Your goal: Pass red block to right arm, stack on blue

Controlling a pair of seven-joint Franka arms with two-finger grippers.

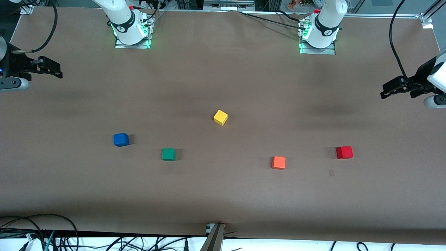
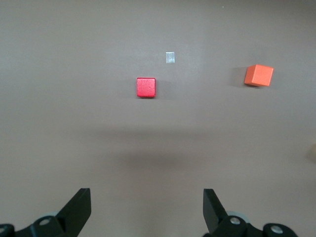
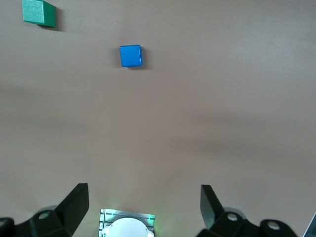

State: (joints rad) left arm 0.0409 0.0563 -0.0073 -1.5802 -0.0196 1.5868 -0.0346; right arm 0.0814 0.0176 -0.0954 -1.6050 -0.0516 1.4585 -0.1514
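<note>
The red block (image 1: 344, 152) (image 2: 146, 87) lies on the brown table toward the left arm's end. The blue block (image 1: 121, 139) (image 3: 131, 55) rests toward the right arm's end. My left gripper (image 1: 383, 90) (image 2: 147, 207) hangs open and empty over the table's edge at its own end, well apart from the red block. At the table's other end my right gripper (image 1: 59, 69) (image 3: 144, 205) is held up, also open with nothing between its fingers, and the blue block is far from it.
A green block (image 1: 168, 154) (image 3: 38, 12) sits beside the blue one, slightly nearer to the camera. An orange block (image 1: 278, 162) (image 2: 258, 75) lies beside the red one. A yellow block (image 1: 220, 117) stands mid-table. A small tape patch (image 1: 331, 172) marks the table near the red block.
</note>
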